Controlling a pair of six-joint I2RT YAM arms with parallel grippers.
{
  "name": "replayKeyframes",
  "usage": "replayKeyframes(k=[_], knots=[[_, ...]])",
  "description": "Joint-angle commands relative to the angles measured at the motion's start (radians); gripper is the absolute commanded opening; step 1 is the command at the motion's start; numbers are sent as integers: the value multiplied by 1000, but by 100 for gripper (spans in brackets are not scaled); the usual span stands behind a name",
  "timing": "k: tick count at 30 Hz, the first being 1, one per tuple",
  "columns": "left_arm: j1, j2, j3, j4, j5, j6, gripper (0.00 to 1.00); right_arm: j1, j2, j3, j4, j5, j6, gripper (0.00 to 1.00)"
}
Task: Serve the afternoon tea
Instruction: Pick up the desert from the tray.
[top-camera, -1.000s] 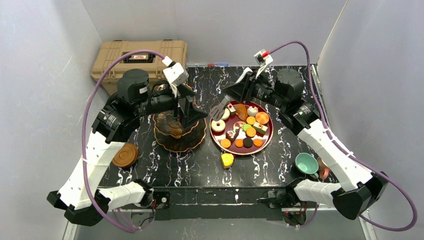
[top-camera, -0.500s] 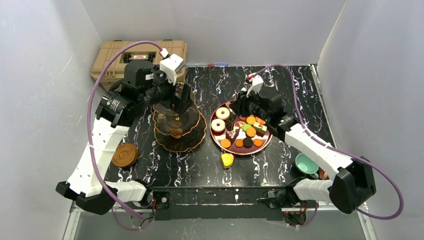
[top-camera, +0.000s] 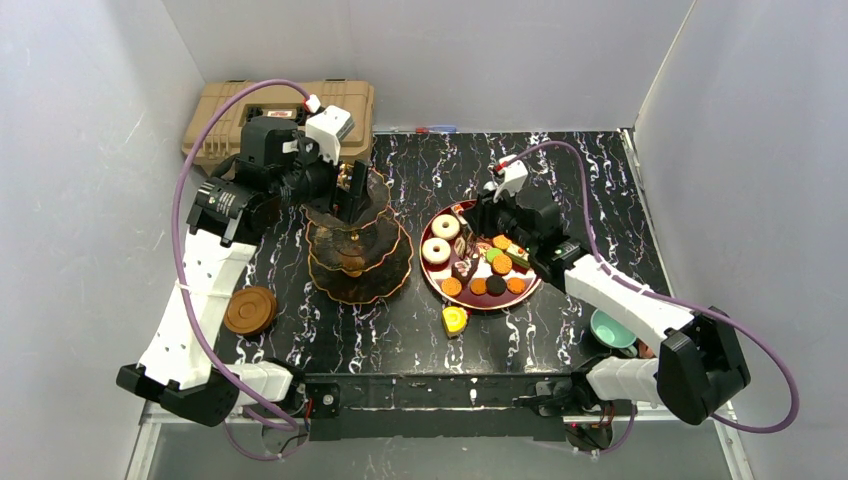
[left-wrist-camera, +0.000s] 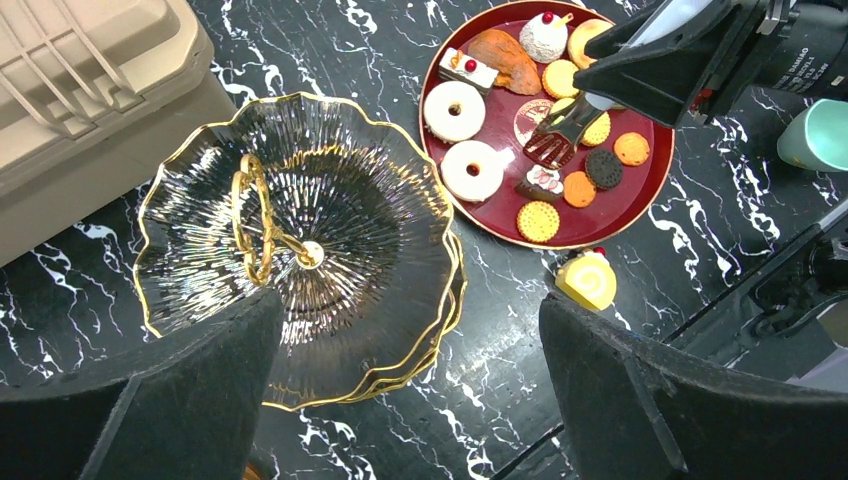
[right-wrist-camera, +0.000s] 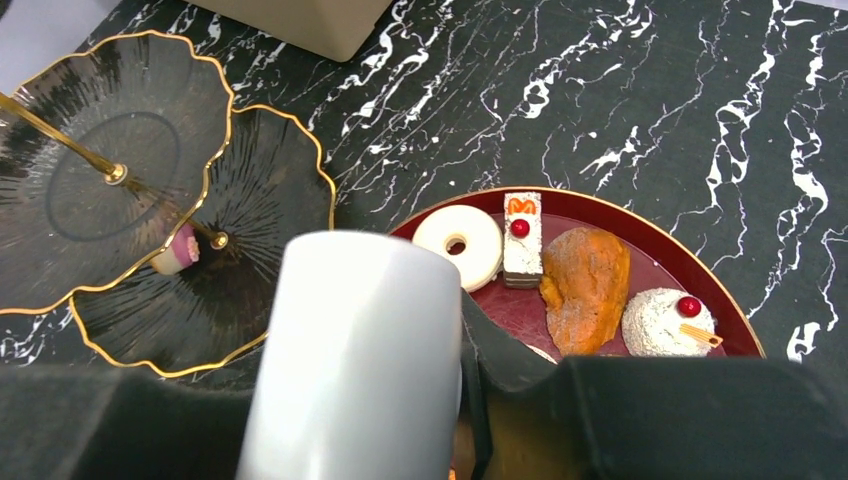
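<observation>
Gold-rimmed and dark, the stand (top-camera: 370, 272) sits left of centre on the marble table (top-camera: 420, 170), straight below the left gripper (left-wrist-camera: 410, 300), whose fingers are spread wide with nothing between them; a pink sweet (right-wrist-camera: 180, 250) lies on a lower tier. Right of the stand, the red tray (left-wrist-camera: 592, 215) carries the other sweets (top-camera: 495, 265). The right gripper (top-camera: 478, 235) hangs over its far-left part, clamped on the white handle of a spatula (left-wrist-camera: 556, 140) whose slotted grey blade is among the biscuits, just beside a donut (left-wrist-camera: 472, 170). A yellow roll cake (top-camera: 455, 320) lies on the table by the tray's near rim, saucers (top-camera: 250, 310) are stacked near-left, and a teal cup (top-camera: 610, 327) stands near-right beside the right arm. The tan case (top-camera: 230, 110) far-left bears a red-and-white label and the tray a round emblem; neither can be read. Since a second ago the left gripper has drawn back from the stand's right side to its far part, and the right gripper has come in from the tray's far-left edge over the sweets.
</observation>
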Motion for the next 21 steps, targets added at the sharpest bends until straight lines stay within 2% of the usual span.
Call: replayKeyframes(k=[1, 11, 21], knots=[[15, -28, -6, -14, 13, 1, 98, 1, -4, -16, 117, 38, -18, 43], [21, -24, 6, -13, 15, 4, 98, 3, 11, -54, 147, 33, -18, 51], [26, -23, 6, -9, 16, 9, 98, 6, -3, -71, 139, 34, -29, 53]])
